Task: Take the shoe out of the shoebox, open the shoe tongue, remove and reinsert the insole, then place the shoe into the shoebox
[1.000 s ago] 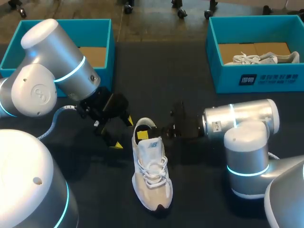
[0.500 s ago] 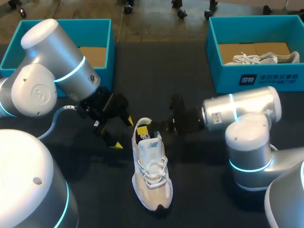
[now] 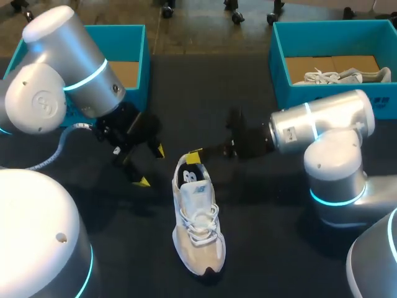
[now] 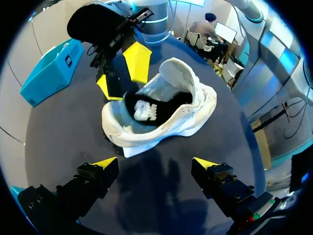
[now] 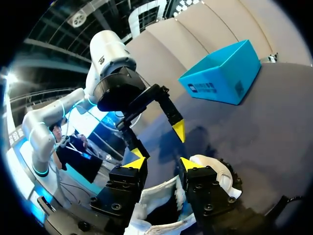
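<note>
Our right claw (image 5: pixel 162 164) sits at the heel rim of the white laced sneaker (image 3: pixel 197 230); we cannot tell whether it grips. Our left claw (image 3: pixel 147 166) hangs released just beside it. The sneaker lies mid-table, well apart from the teal cardboard shoebox (image 3: pixel 291 99) at right and its twin (image 3: pixel 142 62) at left.

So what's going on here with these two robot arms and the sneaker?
A white shoe lies on the dark table between the two arms, outside the boxes. The right gripper is at the shoe's heel opening. The left gripper hangs beside the shoe with its fingers open, touching nothing. The left shoebox and right shoebox stand at the table's far side.
</note>
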{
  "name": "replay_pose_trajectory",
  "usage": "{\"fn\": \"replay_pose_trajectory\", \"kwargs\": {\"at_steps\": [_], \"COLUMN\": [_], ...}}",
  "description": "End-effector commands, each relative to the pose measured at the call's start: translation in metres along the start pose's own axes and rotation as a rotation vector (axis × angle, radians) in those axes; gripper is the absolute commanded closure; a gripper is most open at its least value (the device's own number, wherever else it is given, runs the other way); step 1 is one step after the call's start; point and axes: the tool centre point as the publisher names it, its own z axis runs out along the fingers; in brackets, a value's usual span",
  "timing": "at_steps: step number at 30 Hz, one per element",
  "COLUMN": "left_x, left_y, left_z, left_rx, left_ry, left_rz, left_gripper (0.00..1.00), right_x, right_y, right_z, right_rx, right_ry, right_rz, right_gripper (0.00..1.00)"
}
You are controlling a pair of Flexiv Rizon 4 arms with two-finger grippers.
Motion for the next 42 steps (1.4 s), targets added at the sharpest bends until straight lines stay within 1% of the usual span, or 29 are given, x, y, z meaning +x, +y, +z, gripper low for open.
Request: {"fn": "replay_pose_trajectory", "kwargs": {"at_steps": [1,5,7,9,10,15,17,19,20,22,23,25,26,27,29,33,34,35,36,38,39,40,41,42], "left_x": [0.006,0.005,0.004,0.002,0.001,-0.006,-0.011,-0.013,-0.015,-0.019,-0.022,-0.024,-0.025,-0.025,-0.025,-0.025,-0.025,-0.025,-0.025,-0.025,-0.025,-0.025,-0.025,-0.025], "left_y": [0.005,0.014,0.02,0.027,0.03,0.044,0.051,0.056,0.06,0.066,0.07,0.078,0.079,0.079,0.079,0.079,0.079,0.079,0.079,0.079,0.079,0.079,0.079,0.079], "left_z": [-0.012,-0.021,-0.027,-0.032,-0.035,-0.052,-0.059,-0.065,-0.07,-0.076,-0.081,-0.087,-0.088,-0.088,-0.088,-0.088,-0.088,-0.088,-0.088,-0.088,-0.088,-0.088,-0.088,-0.088], "left_rx": [-0.011,-0.013,-0.013,-0.005,-0.013,-0.025,-0.011,-0.01,-0.01,-0.006,-0.005,-0.029,-0.039,-0.039,-0.039,-0.039,-0.039,-0.039,-0.039,-0.039,-0.039,-0.039,-0.039,-0.039], "left_ry": [-0.005,-0.003,0.007,0.021,0.019,0.041,0.054,0.061,0.078,0.081,0.084,0.11,0.11,0.11,0.11,0.11,0.11,0.11,0.11,0.11,0.11,0.11,0.11,0.11], "left_rz": [-0.02,-0.062,-0.079,-0.095,-0.107,-0.115,-0.129,-0.124,-0.112,-0.115,-0.12,-0.097,-0.097,-0.097,-0.097,-0.097,-0.097,-0.097,-0.097,-0.097,-0.097,-0.097,-0.097,-0.097], "left_gripper": [0.0,0.0,0.0,0.0,0.0,0.0,0.0,0.0,0.0,0.0,0.0,0.0,0.0,0.0,0.0,0.0,0.0,0.0,0.0,0.0,0.0,0.0,0.0,0.0], "right_x": [-0.007,-0.013,-0.015,-0.017,-0.018,-0.028,-0.031,-0.034,-0.036,-0.039,-0.043,-0.046,-0.046,-0.046,-0.046,-0.042,-0.041,-0.04,-0.038,-0.033,-0.03,-0.024,-0.017,-0.017], "right_y": [0.012,0.021,0.024,0.029,0.032,0.047,0.053,0.057,0.061,0.064,0.068,0.071,0.072,0.073,0.076,0.085,0.087,0.089,0.089,0.092,0.093,0.094,0.093,0.093], "right_z": [-0.013,-0.025,-0.032,-0.04,-0.044,-0.06,-0.064,-0.067,-0.069,-0.07,-0.071,-0.072,-0.072,-0.072,-0.071,-0.071,-0.071,-0.071,-0.07,-0.07,-0.069,-0.069,-0.068,-0.068], "right_rx": [0.112,0.183,0.206,0.256,0.27,0.361,0.391,0.427,0.448,0.477,0.492,0.507,0.512,0.533,0.542,0.539,0.532,0.527,0.527,0.491,0.459,0.392,0.302,0.302], "right_ry": [0.029,0.057,0.063,0.076,0.076,0.011,-0.055,-0.077,-0.127,-0.177,-0.236,-0.306,-0.318,-0.359,-0.425,-0.527,-0.545,-0.565,-0.579,-0.64,-0.645,-0.651,-0.657,-0.657], "right_rz": [0.022,0.078,0.097,0.124,0.134,0.193,0.215,0.235,0.253,0.274,0.296,0.318,0.323,0.338,0.36,0.399,0.405,0.417,0.431,0.455,0.463,0.458,0.447,0.447], "right_gripper": [0.58,0.59,0.6,0.59,0.58,0.59,0.59,0.59,0.58,0.57,0.58,0.6,0.6,0.62,0.62,0.63,0.77,0.95,1.0,1.0,1.0,1.0,1.0,1.0]}}
